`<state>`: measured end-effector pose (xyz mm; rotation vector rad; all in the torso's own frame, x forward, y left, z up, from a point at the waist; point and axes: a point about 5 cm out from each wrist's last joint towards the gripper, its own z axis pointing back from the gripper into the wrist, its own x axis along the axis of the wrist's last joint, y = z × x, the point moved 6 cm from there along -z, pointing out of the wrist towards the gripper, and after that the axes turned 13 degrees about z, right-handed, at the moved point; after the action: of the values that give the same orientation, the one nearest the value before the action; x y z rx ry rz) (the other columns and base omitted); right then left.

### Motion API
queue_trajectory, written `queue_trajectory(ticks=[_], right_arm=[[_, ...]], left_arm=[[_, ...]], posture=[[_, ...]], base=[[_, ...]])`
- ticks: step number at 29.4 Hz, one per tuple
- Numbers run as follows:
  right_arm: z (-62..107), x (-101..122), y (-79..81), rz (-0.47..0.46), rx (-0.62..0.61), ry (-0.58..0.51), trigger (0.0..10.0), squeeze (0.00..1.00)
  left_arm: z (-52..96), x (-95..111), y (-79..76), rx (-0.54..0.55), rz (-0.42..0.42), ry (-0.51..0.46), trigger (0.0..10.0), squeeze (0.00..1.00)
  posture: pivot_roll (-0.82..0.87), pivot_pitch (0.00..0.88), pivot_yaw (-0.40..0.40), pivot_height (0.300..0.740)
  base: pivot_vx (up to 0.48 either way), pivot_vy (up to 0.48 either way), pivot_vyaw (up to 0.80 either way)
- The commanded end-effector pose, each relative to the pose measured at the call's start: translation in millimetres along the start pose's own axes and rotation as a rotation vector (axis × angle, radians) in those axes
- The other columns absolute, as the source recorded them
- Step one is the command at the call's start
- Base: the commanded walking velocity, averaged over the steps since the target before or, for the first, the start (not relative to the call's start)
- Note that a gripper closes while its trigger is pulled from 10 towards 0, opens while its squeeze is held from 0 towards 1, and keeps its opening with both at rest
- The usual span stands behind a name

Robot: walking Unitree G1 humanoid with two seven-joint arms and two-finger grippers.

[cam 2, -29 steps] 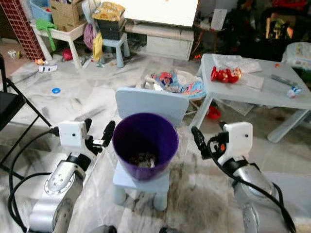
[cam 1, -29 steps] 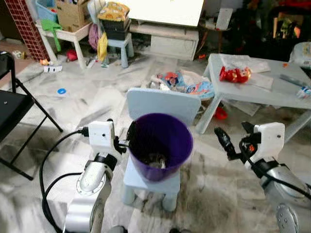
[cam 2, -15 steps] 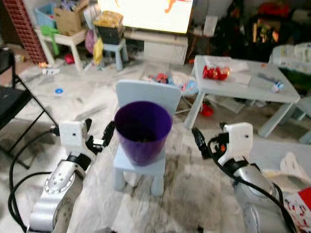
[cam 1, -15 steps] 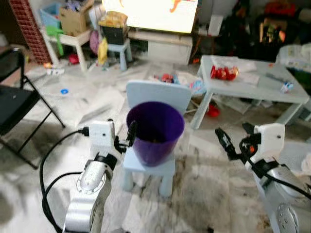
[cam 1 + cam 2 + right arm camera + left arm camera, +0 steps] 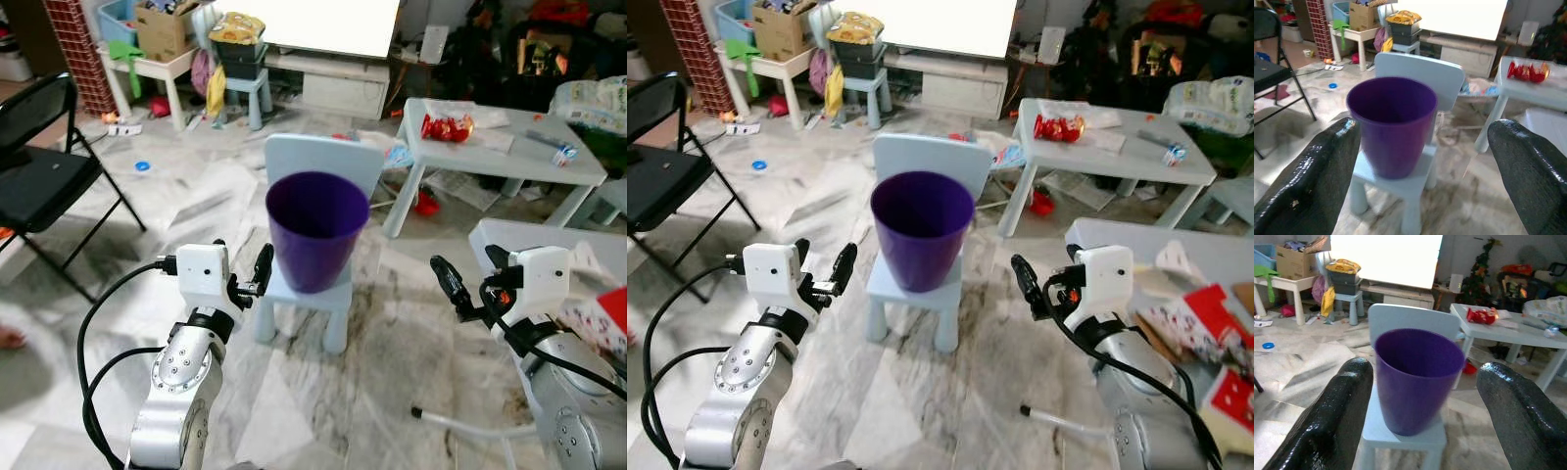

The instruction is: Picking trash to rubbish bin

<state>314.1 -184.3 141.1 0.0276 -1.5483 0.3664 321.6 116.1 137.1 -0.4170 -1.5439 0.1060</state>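
Observation:
A purple bin (image 5: 315, 230) stands upright on a small light-blue chair (image 5: 323, 157), straight ahead on the floor. My left gripper (image 5: 823, 266) is held up, short of the bin and to its left, open and empty. On the bin's right, my right gripper (image 5: 1046, 277) is at the same height, also open and empty. Both wrist views look at the bin (image 5: 1418, 372) between spread black fingers (image 5: 1317, 171). A red packet (image 5: 446, 127) lies on the light table (image 5: 509, 162). Red-and-white cartons (image 5: 1205, 318) lie at the right.
A black folding chair (image 5: 44, 176) stands at the left. A low white table (image 5: 1127, 235) is close on my right. A white stick (image 5: 1063, 421) lies on the floor near my right arm. Boxes, a stool (image 5: 240, 88) and clutter line the back wall.
The whole picture has shifted: the camera has pulled back, so the bin and chair look farther off and its inside is hidden. Both grippers keep their pose, open.

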Motion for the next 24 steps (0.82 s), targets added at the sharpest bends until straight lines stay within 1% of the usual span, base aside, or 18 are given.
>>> queue_trajectory(ticks=[1, 14, 20, 24], right_arm=[[0.5, 2.5, -3.9, 0.016, -0.005, -0.005, 10.0, 0.00], [0.1, 2.2, -4.8, 0.017, -0.004, -0.001, 10.0, 0.00], [-0.4, 3.0, -5.2, 0.019, -0.004, -0.002, 10.0, 0.00], [-3.1, 4.2, -3.4, 0.017, 0.002, -0.003, 10.0, 0.00]], left_arm=[[-1.0, 1.0, -6.0, -0.019, -0.005, -0.003, 10.0, 0.00], [-0.7, -2.4, -6.4, -0.017, -0.005, 0.005, 10.0, 0.00], [-2.1, -2.3, -4.7, -0.005, -0.013, 0.000, 10.0, 0.00], [-6.1, 2.4, -2.1, -0.001, -0.007, -0.020, 10.0, 0.00]], posture=[[0.00, 0.063, -0.084, 0.740], [-0.01, 0.067, -0.088, 0.740], [-0.01, 0.067, -0.090, 0.740], [-0.01, 0.067, -0.093, 0.740]], base=[[-0.326, 0.000, 0.00], [-0.326, 0.000, 0.00], [0.000, 0.000, 0.00], [0.000, 0.000, -0.80]])
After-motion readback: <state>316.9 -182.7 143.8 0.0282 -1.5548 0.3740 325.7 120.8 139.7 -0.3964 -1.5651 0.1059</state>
